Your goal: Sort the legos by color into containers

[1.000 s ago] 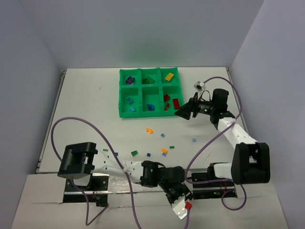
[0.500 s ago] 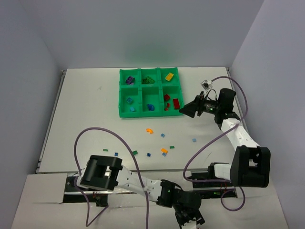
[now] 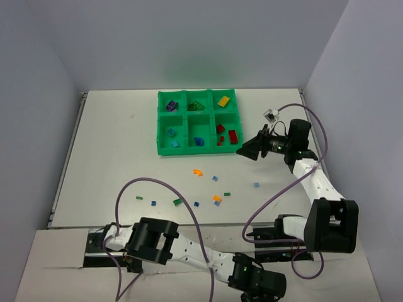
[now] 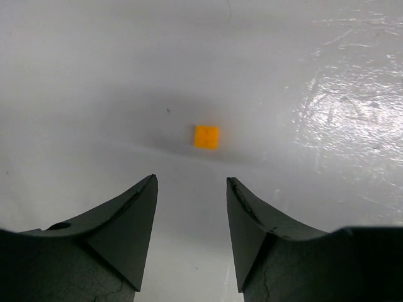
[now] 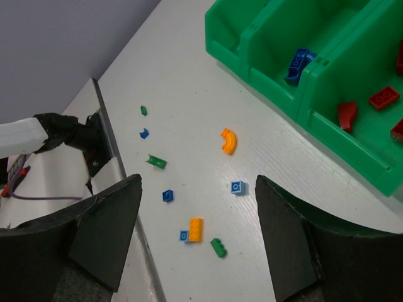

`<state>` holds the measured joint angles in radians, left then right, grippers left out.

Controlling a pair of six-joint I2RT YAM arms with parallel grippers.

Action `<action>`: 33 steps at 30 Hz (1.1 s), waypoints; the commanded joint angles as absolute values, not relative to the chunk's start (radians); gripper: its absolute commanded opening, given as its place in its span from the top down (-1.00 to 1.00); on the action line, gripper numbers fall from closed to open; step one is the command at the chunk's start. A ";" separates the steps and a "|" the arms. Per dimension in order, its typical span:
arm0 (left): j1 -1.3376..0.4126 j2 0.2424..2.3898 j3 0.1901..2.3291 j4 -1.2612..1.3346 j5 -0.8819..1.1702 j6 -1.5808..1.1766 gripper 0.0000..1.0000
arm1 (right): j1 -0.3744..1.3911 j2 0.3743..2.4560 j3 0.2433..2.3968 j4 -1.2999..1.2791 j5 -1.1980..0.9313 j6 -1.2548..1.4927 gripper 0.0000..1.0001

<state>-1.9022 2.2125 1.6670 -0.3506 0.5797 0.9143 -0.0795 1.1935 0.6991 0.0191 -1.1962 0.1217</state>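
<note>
Left wrist view: the left gripper (image 4: 191, 182), fingers half-parted and empty, frames a small square orange plastic brick (image 4: 207, 136) lying just ahead on a white surface (image 4: 94, 94); centring over it before closing looks wise. Nearby, the right gripper (image 5: 198, 185) hovers wide and empty beside the bright green compartment tray (image 5: 340, 141).

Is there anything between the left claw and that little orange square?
Nothing visible stands in the way. The left gripper is open and holds nothing, and the orange square lies alone straight ahead of it, with only bare white in between.
</note>
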 commanded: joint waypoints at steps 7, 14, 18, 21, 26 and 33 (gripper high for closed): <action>-1.923 2.330 1.883 -0.566 0.661 0.964 -0.18 | -0.086 1.154 0.712 -0.064 -1.212 0.039 -0.60; -1.947 2.364 1.920 -0.553 0.657 0.936 -0.11 | -0.087 1.141 0.695 -0.072 -1.208 0.028 -0.60; -1.955 2.381 1.941 -0.557 0.661 0.934 -0.09 | -0.087 1.128 0.676 -0.069 -1.210 0.022 -0.60; -1.957 2.392 1.952 -0.553 0.661 0.927 -0.10 | -0.087 1.123 0.669 -0.079 -1.218 0.015 -0.60; -1.957 2.409 1.970 -0.550 0.663 0.919 -0.11 | -0.087 1.105 0.670 -0.117 -1.228 -0.028 -0.60; -1.950 2.416 1.966 -0.538 0.664 0.898 -0.09 | -0.087 1.097 0.666 -0.130 -1.244 -0.037 -0.60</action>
<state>-1.9537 2.4034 1.9282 -0.5426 0.6262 0.9149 -0.0795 1.1227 0.6738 -0.1217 -1.2161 -0.0112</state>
